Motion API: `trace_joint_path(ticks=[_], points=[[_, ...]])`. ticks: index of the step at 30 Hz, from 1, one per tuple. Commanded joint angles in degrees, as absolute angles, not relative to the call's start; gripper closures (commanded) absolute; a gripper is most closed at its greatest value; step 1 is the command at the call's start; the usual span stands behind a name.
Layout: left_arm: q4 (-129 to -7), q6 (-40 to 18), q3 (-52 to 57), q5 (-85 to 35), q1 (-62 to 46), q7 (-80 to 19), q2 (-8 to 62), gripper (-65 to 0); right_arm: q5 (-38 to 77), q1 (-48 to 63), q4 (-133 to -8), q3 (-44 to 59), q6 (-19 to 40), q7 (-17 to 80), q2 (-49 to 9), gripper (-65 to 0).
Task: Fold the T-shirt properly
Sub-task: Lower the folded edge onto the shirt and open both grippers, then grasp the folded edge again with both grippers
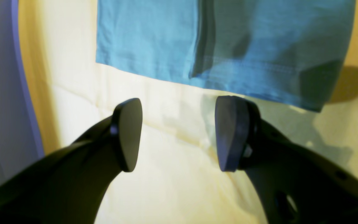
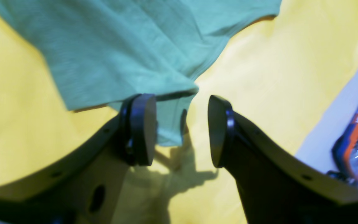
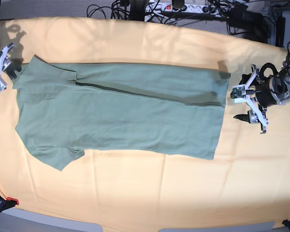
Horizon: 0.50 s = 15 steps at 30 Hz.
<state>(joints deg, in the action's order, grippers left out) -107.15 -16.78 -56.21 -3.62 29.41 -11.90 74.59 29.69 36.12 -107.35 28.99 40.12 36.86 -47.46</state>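
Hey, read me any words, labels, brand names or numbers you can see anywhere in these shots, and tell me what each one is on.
No text can be read in any view.
Orange-and-blue packet: has a pale label patch, too blurred to read.
T-shirt: plain, no print visible.
Yellow-orange cloth: no markings.

**Colours on the table**

The T-shirt [image 3: 121, 113] is plain sage green, unprinted, reading bluer in the left wrist view. The cloth [image 3: 150, 188] under it is plain yellow-orange. Both grippers have black fingers [image 1: 129, 133] with dark pads. A blue-and-orange packet [image 2: 357, 137] lies on grey
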Motion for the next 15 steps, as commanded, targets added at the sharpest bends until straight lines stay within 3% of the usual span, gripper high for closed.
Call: trace_joint_path(ticks=[1,6,10,15], points=[[-107.6,-16.1,-55.4,-3.8,30.5,-11.0,75.6,-37.3,29.9,36.6,-108.0,29.7,40.0,36.1,-48.7,-28.7],[-107.6,-17.6,-55.4,-6.9,30.5,-10.3,75.1,-37.3,27.8,41.7,-107.9,29.5,40.0,32.7,-48.6,-28.7],[-107.6,-19.1,-55.4,-7.0,30.5,-10.3,74.0,-37.3,20.5,44.2,-107.8,29.5,40.0,25.3,-48.3,-28.7],[-107.6,-20.4,-55.4,-6.9,30.5,-10.3,73.3,-37.3,11.3,44.8,-107.8,26.0,40.0,23.0,-48.3,-28.7]])
